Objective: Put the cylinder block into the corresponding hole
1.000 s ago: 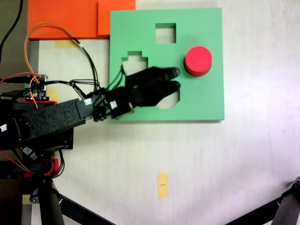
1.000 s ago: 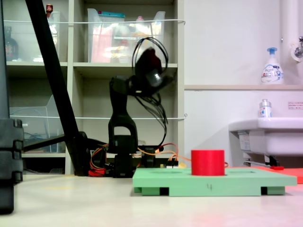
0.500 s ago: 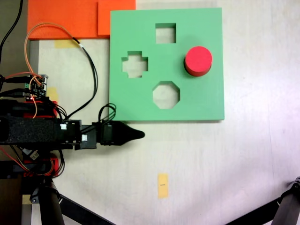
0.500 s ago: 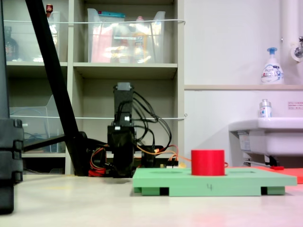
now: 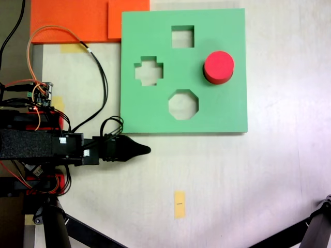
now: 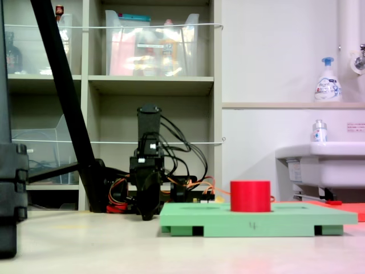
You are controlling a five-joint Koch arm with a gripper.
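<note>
The red cylinder is sitting in the round hole near the green board's right edge; the gripper is hanging off the board's lower-left corner, fingers closed, empty.

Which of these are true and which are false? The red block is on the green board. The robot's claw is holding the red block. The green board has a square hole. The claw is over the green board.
1. The red block is on the green board. True; it stands upright there in both exterior views.
2. The claw is holding the red block. False; the gripper holds nothing and is far from the block.
3. The green board has a square hole. True.
4. The claw is over the green board. False; in the first exterior view it lies off the board, below its bottom-left corner.
</note>
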